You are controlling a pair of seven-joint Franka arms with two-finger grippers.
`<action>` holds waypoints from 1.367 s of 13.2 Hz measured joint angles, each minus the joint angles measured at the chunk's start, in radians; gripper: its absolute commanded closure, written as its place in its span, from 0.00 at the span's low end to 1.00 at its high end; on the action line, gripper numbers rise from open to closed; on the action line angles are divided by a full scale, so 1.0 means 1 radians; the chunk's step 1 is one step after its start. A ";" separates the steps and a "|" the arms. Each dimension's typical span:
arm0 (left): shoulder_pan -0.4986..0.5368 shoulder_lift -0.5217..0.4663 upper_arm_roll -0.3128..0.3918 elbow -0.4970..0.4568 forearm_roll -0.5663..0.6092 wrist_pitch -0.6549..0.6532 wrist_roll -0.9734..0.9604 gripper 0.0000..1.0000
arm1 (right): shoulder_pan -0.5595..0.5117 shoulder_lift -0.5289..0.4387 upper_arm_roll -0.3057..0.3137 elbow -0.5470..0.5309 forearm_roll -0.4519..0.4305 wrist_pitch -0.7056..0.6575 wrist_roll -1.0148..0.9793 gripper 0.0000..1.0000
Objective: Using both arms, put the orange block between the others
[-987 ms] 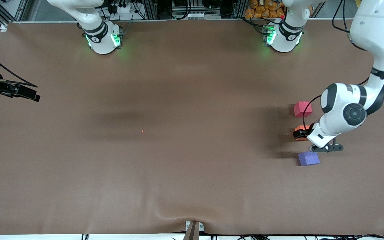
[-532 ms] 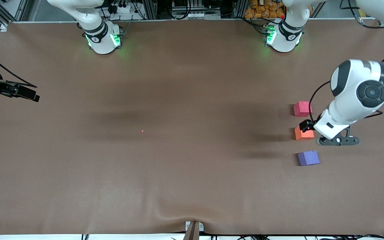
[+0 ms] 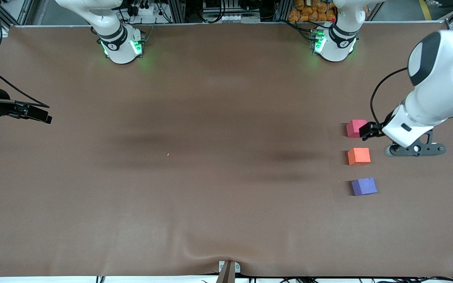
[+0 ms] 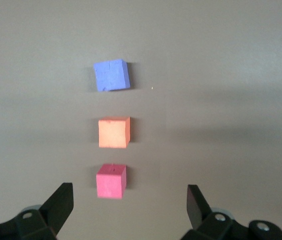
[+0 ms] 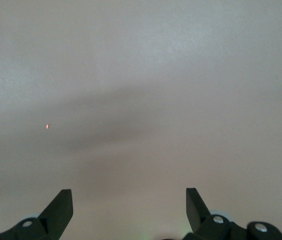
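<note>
The orange block (image 3: pixel 359 156) sits on the tabletop (image 3: pixel 210 196) between the red-pink cube (image 3: pixel 356 128) and purple cube (image 3: pixel 364 186); the left gripper (image 4: pixel 129 210) hangs spread above them, the right gripper (image 5: pixel 129 210) spread, waiting over bare tabletop.

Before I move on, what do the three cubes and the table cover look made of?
Orange block, red-pink cube and purple cube: probably foam, matte, no glare, slightly soft edges. Table cover: likely brown cloth or paper sheet, matte, with a wrinkle at the near edge.

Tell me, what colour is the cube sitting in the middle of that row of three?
Orange. The middle cube shows best in the left wrist view.
</note>
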 measured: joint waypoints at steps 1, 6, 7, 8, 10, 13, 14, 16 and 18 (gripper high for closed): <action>-0.041 -0.013 0.032 0.022 -0.001 -0.030 0.008 0.00 | 0.000 0.005 0.000 0.007 0.000 0.000 0.000 0.00; -0.211 -0.116 0.200 0.046 -0.049 -0.145 0.073 0.00 | 0.000 0.011 0.001 0.030 -0.021 0.000 -0.001 0.00; -0.224 -0.127 0.221 0.058 -0.067 -0.174 0.081 0.00 | 0.000 0.011 0.003 0.034 -0.032 0.000 -0.005 0.00; -0.234 -0.132 0.241 0.078 -0.084 -0.206 0.094 0.00 | 0.000 0.011 0.004 0.036 -0.037 0.000 -0.017 0.00; -0.236 -0.132 0.256 0.123 -0.106 -0.268 0.117 0.00 | 0.000 0.012 0.005 0.037 -0.037 0.000 -0.026 0.00; -0.236 -0.132 0.258 0.168 -0.107 -0.333 0.127 0.00 | 0.001 0.012 0.010 0.037 -0.037 0.000 -0.026 0.00; -0.236 -0.132 0.258 0.178 -0.107 -0.344 0.127 0.00 | 0.001 0.012 0.013 0.037 -0.035 0.003 -0.026 0.00; -0.236 -0.132 0.258 0.186 -0.107 -0.351 0.127 0.00 | 0.001 0.014 0.017 0.037 -0.031 0.011 -0.026 0.00; -0.238 -0.132 0.258 0.187 -0.108 -0.352 0.127 0.00 | 0.001 0.017 0.017 0.037 -0.031 0.015 -0.026 0.00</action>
